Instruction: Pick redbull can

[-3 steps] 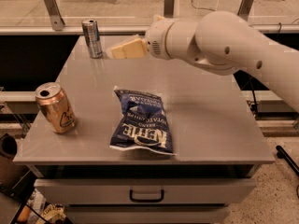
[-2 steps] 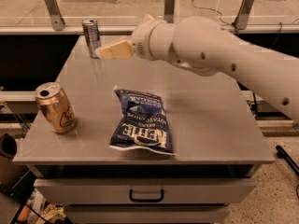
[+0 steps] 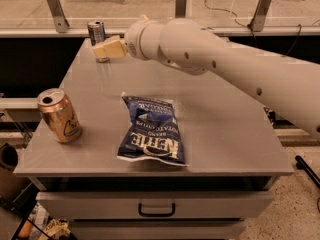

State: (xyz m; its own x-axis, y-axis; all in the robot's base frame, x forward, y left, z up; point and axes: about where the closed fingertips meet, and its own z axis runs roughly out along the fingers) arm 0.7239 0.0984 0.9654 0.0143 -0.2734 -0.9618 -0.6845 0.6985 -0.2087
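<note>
A: Camera view: what changed?
B: Our tool [image 3: 100, 50] has slid left across the table [image 3: 225, 129] and now overlaps the redbull can [image 3: 95, 30] at the far left corner.
A: Gripping?
B: We cannot tell its opening; the grasp looks near.

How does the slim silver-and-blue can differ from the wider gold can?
The slim silver-and-blue metal can is narrower than the wide gold can. The slim one stands at the far edge of the grey table, the gold one near its front left corner. The gripper is right at the slim can, far from the gold one. Both stand upright.
</note>
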